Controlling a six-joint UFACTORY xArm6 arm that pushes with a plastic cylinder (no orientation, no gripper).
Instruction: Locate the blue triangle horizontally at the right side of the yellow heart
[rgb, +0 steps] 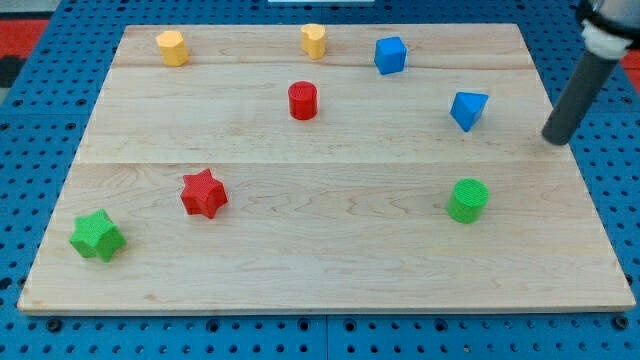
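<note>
- Presently, my tip, the lower end of a straight dark rod, rests on the pale wooden board just to the view's right of the blue triangular block, with a bare gap between the two; it touches nothing.
- No pincer exists on this arm, so nothing is clasped or released: the rod can only push.
- Relative to that blue triangle, the yellow heart-shaped block sits well up and to the view's left, near the board's top edge, and a blue cube stands between them, closer to the heart.
- From my tip, the triangle lies toward the view's left and a little upward; that bearing is what the coming push turns on, since a shove from here would likely send it left rather than up toward the heart's row.
- By my reading, the triangle already lies on the heart's right but too low; getting level probably means coming round beneath it first.
- Elsewhere from the triangle: a green cylinder below, a red cylinder left.
</note>
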